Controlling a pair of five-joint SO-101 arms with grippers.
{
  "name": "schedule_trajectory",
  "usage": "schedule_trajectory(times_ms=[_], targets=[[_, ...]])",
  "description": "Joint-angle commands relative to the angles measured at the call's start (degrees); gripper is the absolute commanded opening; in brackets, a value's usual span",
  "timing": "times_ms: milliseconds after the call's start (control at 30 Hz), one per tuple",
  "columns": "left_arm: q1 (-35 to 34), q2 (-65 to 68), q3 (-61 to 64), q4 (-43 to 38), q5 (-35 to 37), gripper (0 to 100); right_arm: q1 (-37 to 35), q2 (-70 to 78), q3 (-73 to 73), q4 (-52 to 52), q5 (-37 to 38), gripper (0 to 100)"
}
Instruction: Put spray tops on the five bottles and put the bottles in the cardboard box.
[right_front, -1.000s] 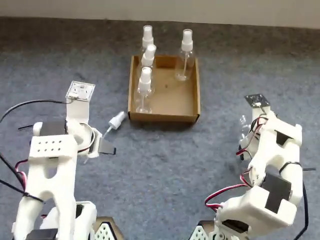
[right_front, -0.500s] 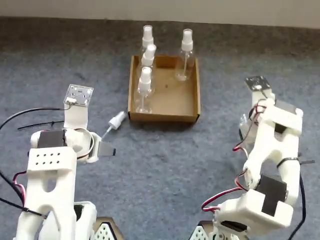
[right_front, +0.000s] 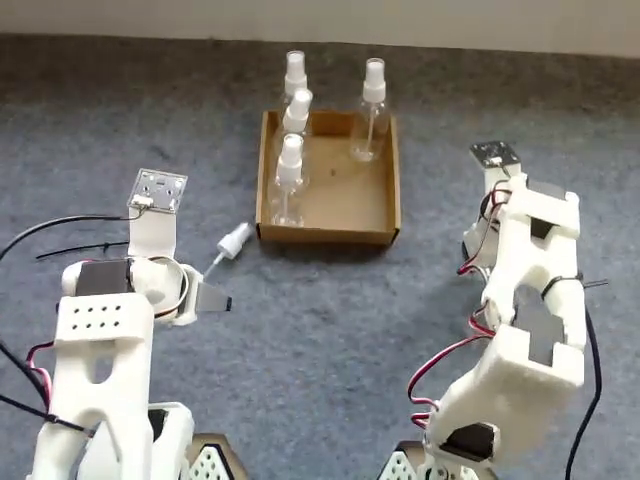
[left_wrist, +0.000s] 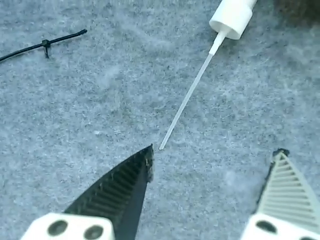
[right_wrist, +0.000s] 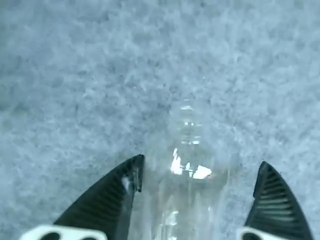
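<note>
A loose white spray top (left_wrist: 231, 16) lies on the grey carpet, its thin tube (left_wrist: 185, 102) ending just ahead of my left gripper (left_wrist: 214, 156), which is open and holds nothing. In the high view the spray top (right_front: 235, 240) lies left of the cardboard box (right_front: 330, 236), with the left gripper (right_front: 205, 297) just short of it. A clear bottle (right_wrist: 190, 150) without a top lies between the spread fingers of my open right gripper (right_wrist: 199, 171). Several bottles (right_front: 290, 180) with spray tops stand at the box.
The right arm (right_front: 525, 270) stands to the right of the box and covers the uncapped bottle in the high view. A black cable (left_wrist: 42, 44) lies on the carpet near the left arm. Grey carpet stretches between the two arms.
The right arm has swung toward the far side and slightly left, now covering the uncapped bottle in the high view. The left arm shifted slightly, then kept still.
</note>
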Motion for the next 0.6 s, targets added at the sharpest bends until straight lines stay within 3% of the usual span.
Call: schedule_trajectory(times_ms=[0,100,433,567], targets=[[0.9,-1.3,-0.3,-0.8,0.4,33,-0.6,-0.3,-3.6,0.2,-0.6,29.3],[0.9,-1.3,-0.3,-0.8,0.4,33,-0.6,-0.3,-3.6,0.0,-0.6,27.2],[0.9,-1.3,-0.3,-0.8,0.4,33,-0.3,-0.5,-3.6,0.3,-0.6,3.7],[0.7,-1.3,-0.5,-0.8,0.4,33,-0.1,-0.7,-3.6,0.7,-0.6,0.3]])
